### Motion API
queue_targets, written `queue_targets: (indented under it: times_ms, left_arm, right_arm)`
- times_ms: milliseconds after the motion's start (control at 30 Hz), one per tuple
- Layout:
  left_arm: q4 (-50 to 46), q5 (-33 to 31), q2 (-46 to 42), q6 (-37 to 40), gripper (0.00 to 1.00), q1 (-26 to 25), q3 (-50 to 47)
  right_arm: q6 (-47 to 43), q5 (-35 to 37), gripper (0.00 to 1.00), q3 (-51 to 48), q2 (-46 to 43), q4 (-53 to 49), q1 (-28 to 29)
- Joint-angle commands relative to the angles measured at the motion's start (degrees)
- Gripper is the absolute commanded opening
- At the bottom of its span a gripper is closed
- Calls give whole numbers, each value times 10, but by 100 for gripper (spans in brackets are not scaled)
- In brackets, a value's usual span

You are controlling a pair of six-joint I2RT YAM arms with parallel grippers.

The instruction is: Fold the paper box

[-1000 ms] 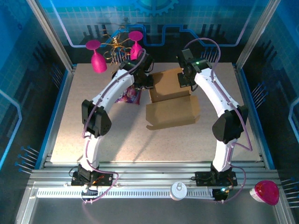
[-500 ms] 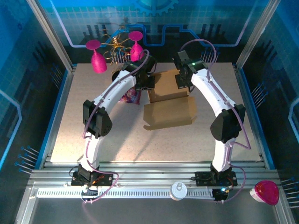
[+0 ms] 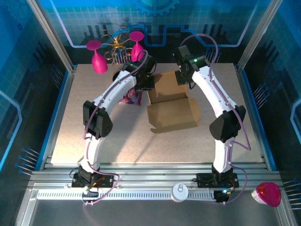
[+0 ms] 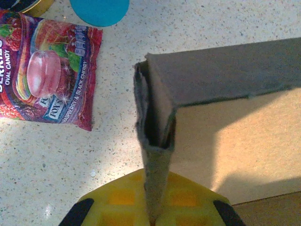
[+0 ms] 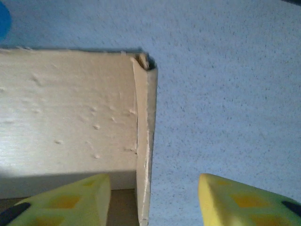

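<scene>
The paper box (image 3: 171,101), plain brown cardboard, lies mid-table with its back part raised and a front flap (image 3: 174,115) spread flat toward me. My left gripper (image 3: 145,87) is at the box's left back corner. In the left wrist view its yellow fingers (image 4: 117,197) are shut on the upright double-layered side wall (image 4: 155,141). My right gripper (image 3: 184,79) hangs over the right back corner. In the right wrist view it (image 5: 153,188) is open, its fingers (image 5: 70,200) straddling the right wall (image 5: 145,136) without touching it.
A purple snack packet (image 3: 129,98) lies left of the box, under the left arm. Two pink goblets (image 3: 97,59) and a gold wire ornament (image 3: 115,47) stand at the back left. A white lid (image 3: 179,192) and a pink object (image 3: 268,194) rest on the front rail.
My right gripper has opened and let go of the box's right wall, lifting slightly toward the back. The left gripper has closed on the left wall. The front flap has shifted a little.
</scene>
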Motion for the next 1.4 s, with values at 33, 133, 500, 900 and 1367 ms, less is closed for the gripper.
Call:
queue_targets:
  times_ms: [33, 133, 500, 900, 1367]
  left_arm:
    - [7, 29, -4, -76, 0, 12, 4]
    - [17, 27, -5, -125, 0, 14, 0]
    - [1, -5, 9, -240, 0, 14, 13]
    - [-8, 6, 25, -256, 0, 14, 30]
    - [-8, 17, 12, -255, 0, 14, 19]
  right_arm:
    - [36, -45, 68, 115, 6, -83, -10]
    - [86, -84, 71, 139, -11, -107, -36]
    - [310, -227, 66, -205, -281, -38, -118]
    - [454, -399, 57, -544, -428, 217, -120]
    - [435, -362, 31, -546, -385, 211, -117]
